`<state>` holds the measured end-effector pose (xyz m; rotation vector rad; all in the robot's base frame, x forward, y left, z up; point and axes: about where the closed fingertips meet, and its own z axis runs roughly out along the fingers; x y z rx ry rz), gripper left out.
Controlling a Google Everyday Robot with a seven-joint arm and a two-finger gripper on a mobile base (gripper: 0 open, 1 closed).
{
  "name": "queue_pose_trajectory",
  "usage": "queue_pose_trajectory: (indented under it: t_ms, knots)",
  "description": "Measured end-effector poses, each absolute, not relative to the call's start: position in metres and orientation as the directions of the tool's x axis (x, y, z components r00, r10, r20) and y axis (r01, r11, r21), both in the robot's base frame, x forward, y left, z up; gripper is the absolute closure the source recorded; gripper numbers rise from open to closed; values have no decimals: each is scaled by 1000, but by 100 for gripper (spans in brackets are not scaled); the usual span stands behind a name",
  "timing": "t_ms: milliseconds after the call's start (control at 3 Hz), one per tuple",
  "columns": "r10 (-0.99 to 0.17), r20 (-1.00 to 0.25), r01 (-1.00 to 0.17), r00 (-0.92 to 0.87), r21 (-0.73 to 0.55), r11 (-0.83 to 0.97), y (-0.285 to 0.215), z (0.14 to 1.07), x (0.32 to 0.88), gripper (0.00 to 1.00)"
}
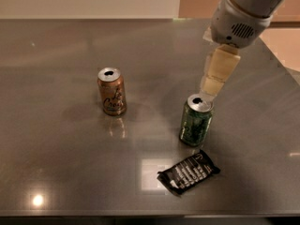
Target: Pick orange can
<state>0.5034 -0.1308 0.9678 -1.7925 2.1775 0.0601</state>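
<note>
The orange can (pixel 111 91) stands upright left of the middle of the grey table (pixel 56 144). It is copper-orange with a silver top and dark cursive script. My gripper (pixel 212 86) hangs down from the white arm at the upper right, its cream finger (pixel 219 69) pointing down just above and behind the green can (pixel 196 119). The gripper is well to the right of the orange can and does not touch it.
The green can stands upright right of centre. A black snack packet (pixel 189 171) lies flat in front of it. The table's far edge meets a pale wall; its right edge runs diagonally at the upper right.
</note>
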Motion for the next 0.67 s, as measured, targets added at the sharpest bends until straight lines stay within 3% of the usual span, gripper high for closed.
queue_pose_trajectory:
  t_ms: [667]
  knots:
    - [-937,-328,-978,-118,-126,167,-61,951,537,0]
